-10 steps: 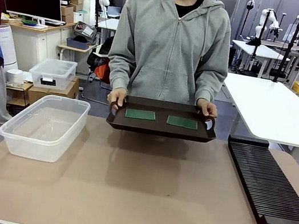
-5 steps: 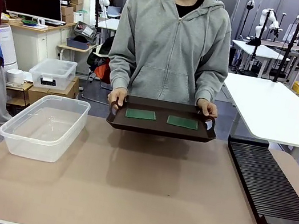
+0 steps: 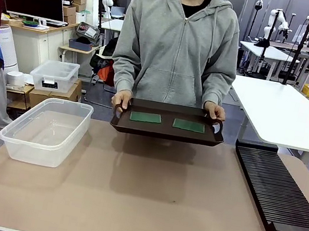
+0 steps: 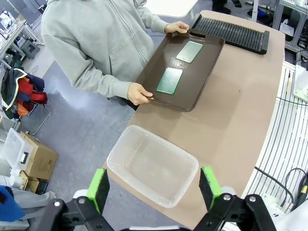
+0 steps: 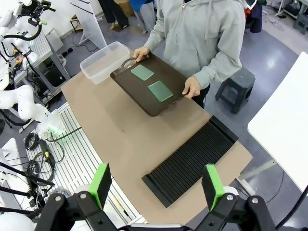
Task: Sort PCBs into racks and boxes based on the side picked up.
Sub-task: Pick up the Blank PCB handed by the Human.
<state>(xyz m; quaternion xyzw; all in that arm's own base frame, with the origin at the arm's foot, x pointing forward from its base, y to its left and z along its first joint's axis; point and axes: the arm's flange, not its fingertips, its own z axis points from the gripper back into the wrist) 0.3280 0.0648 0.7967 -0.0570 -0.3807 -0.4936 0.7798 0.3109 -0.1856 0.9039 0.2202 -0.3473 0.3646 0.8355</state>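
Barely anything: the dark tray point(image 3: 166, 132) the person holds has crept a hair rightward in the front view, its near edge marginally higher, carrying the PCBs point(image 3: 145, 117) along.

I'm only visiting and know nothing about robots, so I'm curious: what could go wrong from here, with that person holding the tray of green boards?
The tray is only held in the person's hands, so it could shift while the left gripper or right gripper, both open, comes down. The PCBs lie flat and thin, so a gripper might slide them instead of lifting.
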